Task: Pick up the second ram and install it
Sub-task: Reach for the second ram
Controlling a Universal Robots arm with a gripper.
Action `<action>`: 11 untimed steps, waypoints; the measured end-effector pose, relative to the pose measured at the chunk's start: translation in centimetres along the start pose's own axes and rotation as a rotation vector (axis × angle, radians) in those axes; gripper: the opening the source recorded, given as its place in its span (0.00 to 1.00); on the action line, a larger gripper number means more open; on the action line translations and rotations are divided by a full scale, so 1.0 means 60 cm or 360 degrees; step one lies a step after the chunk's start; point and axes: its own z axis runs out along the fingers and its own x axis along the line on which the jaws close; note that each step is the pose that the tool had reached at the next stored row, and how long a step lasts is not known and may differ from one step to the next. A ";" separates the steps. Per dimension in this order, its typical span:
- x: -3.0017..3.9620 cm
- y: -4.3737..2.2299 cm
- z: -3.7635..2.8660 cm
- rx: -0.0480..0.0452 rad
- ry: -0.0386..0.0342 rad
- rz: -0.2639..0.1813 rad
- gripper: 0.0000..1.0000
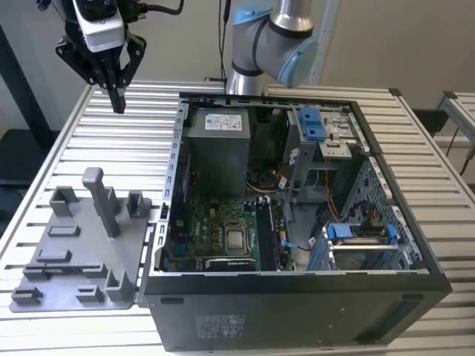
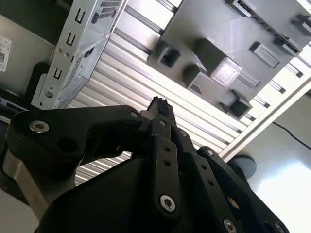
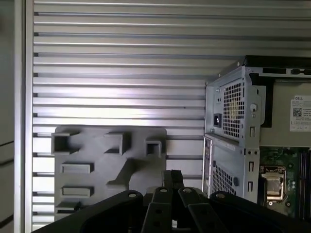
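Seemingly before the pickup: high beyond the grey tray [image 1: 74,245], with the gripper [image 1: 117,105] pressed together on nothing visible. The second ram lies in the holders of the grey tray, on the exterior view's left. Calls for opening up before any grasp.

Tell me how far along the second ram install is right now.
Done: nothing I can confirm; the memory slots in the open case are too dark to judge. In hand: the gripper hangs shut high above the table, at the exterior view's left, clear of the grey tray. It does not pinch the second ram. Left: seating it in the case.
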 end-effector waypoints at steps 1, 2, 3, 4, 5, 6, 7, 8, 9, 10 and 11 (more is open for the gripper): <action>0.004 0.000 0.000 0.0000 0.0000 -0.0001 0.11; 0.008 0.000 0.000 0.0000 0.0000 -0.0003 0.11; 0.012 0.000 0.000 0.0000 0.0000 -0.0004 0.11; 0.016 0.000 0.000 -0.0001 0.0000 -0.0006 0.11; 0.020 0.000 0.000 -0.0001 0.0000 -0.0007 0.11; 0.024 0.000 0.000 -0.0001 0.0000 -0.0009 0.11; 0.029 0.000 0.000 -0.0001 0.0000 -0.0011 0.11; 0.033 0.000 0.000 -0.0002 0.0001 -0.0013 0.11; 0.037 0.000 0.000 -0.0002 0.0001 -0.0014 0.11; 0.041 0.000 0.000 -0.0002 0.0001 -0.0017 0.11; 0.045 0.000 0.000 -0.0002 0.0001 -0.0019 0.11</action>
